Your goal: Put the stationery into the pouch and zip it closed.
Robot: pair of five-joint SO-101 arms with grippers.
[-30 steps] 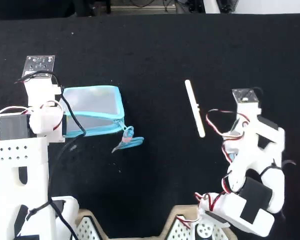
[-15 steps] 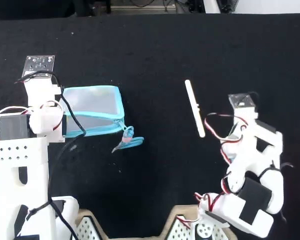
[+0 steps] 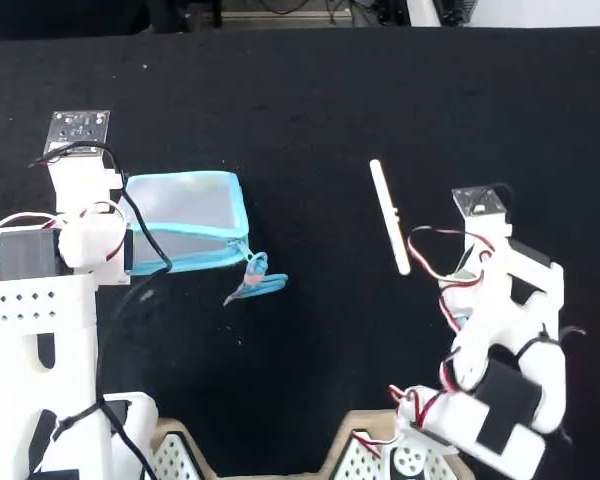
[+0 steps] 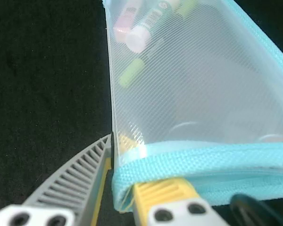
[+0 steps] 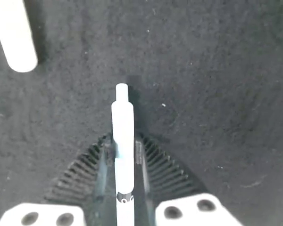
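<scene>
The right tool [image 5: 125,157] grips a white pen [image 5: 122,120] along its fingers, tip pointing ahead; the pouch [image 3: 185,215] lies well apart toward the other arm, its edge pinched tight in the left tool [image 4: 119,176]

The pouch [image 4: 193,94] mesh blurs the stationery [image 4: 141,33] inside.

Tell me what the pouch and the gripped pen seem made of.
The pouch looks like translucent plastic sheet with fine ribs, perhaps vinyl; contents show through. Its edge is woven turquoise tape. The pen in the right gripper is smooth, white, likely plastic.
</scene>
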